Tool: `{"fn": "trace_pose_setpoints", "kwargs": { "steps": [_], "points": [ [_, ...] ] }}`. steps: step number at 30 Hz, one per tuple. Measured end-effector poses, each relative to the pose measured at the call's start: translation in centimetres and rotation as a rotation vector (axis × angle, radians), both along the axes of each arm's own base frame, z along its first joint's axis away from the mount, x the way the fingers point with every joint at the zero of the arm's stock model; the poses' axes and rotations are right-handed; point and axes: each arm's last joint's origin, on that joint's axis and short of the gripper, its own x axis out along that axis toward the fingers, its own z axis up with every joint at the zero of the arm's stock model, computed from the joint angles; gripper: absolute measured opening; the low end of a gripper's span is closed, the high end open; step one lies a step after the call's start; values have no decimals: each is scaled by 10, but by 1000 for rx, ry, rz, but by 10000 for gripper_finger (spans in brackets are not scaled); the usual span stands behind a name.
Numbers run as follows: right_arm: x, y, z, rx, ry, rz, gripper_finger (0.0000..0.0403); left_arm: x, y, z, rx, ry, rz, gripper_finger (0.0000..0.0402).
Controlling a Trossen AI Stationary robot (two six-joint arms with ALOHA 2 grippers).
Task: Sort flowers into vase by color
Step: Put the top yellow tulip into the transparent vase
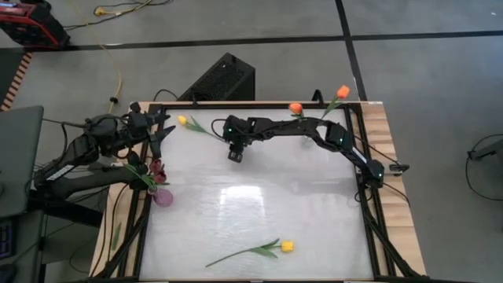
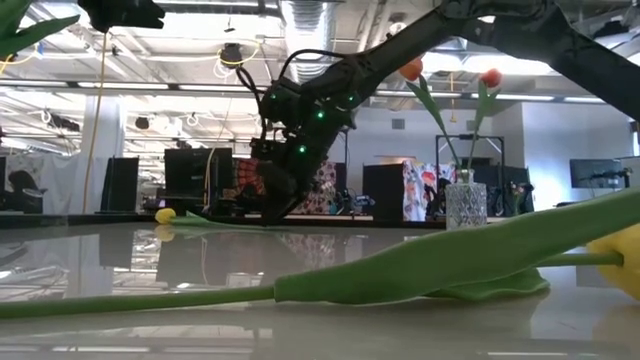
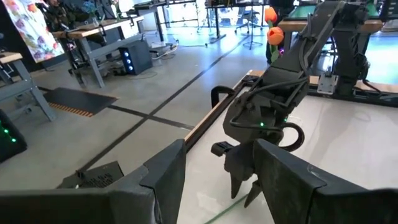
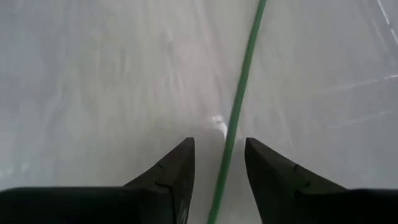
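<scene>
A yellow tulip lies near the table's far left; its head (image 1: pixel 182 120) (image 2: pixel 165 215) points left and its green stem (image 4: pixel 239 93) trails right. My right gripper (image 1: pixel 236 151) (image 4: pixel 221 163) points down over that stem, open, one finger on each side and a gap on both. A second yellow tulip (image 1: pixel 286 246) (image 2: pixel 400 265) lies flat near the near edge. Two orange tulips (image 1: pixel 295 108) (image 2: pixel 410 70) stand in a clear vase (image 2: pixel 465 205) at the far edge. Dark red tulips (image 1: pixel 157 169) stand in a pink vase (image 1: pixel 163 196) at the left edge. My left gripper (image 1: pixel 163 130) (image 3: pixel 217 180) waits open above the far left corner.
The white table top is framed by a black rail (image 1: pixel 369 228) and wooden side strips. The right arm (image 1: pixel 314 130) stretches along the far edge in front of the clear vase. A black box (image 1: pixel 224 79) sits on the floor beyond the far edge.
</scene>
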Motion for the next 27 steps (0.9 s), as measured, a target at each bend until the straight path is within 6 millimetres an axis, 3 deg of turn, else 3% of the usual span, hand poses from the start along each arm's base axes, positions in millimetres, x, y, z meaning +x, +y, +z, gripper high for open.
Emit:
{"fn": "trace_pose_setpoints", "kwargs": {
  "steps": [13, 22, 27],
  "points": [
    [1, 2, 4, -66, 24, 165, 117, 0, 0, 0, -25, -19, 22, 178],
    [15, -8, 57, -102, -146, 117, 127, -2, 3, 0, 2, -4, 111, 178],
    [29, -12, 62, -27, -311, 92, 142, -2, 3, 0, 18, 3, 138, 178]
  ]
}}
